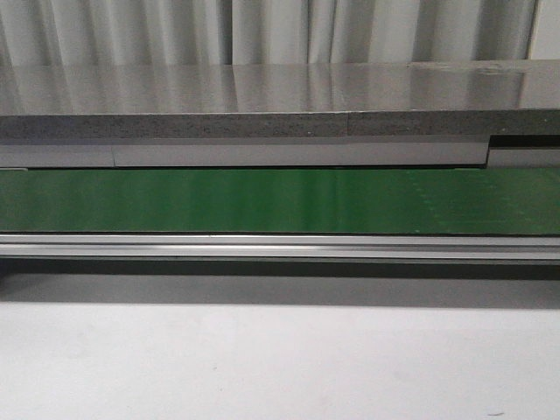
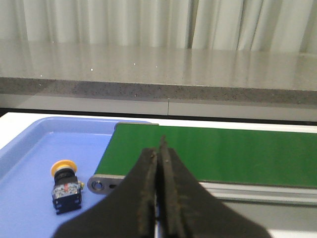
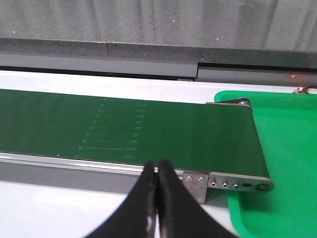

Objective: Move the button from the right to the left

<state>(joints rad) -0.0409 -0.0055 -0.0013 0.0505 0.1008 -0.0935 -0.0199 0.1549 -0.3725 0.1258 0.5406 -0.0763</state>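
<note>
Button (image 2: 66, 186): lies on its side in the blue tray, yellow cap pointing away from the camera, black body with pale label nearer; it rests just beside the left end of the belt and touches nothing else. Seen only in the left wrist view.
Blue tray (image 2: 29, 148): sits at the left end of the belt, its rim running under the belt's end.
Belt (image 1: 280, 199): a long green strip crossing the front view from edge to edge, in a silver metal frame (image 1: 280, 247); its surface is bare in all 3 views.
Green tray (image 3: 290, 148): sits at the right end of the belt, with the end of the frame reaching over its rim.
Left gripper (image 2: 159, 148): black jaws pressed together with nothing between them, tips over the near edge of the belt, close to the belt's left end and apart from the button.
Right gripper (image 3: 157, 171): black jaws pressed together on nothing, tips over the near rail of the frame, close to the belt's right end.
Counter (image 1: 280, 359): pale surface in front of the belt; neither arm shows in the front view.
Background: a grey speckled ledge (image 1: 262, 101) behind the belt, pale curtains (image 1: 262, 31) beyond it.
</note>
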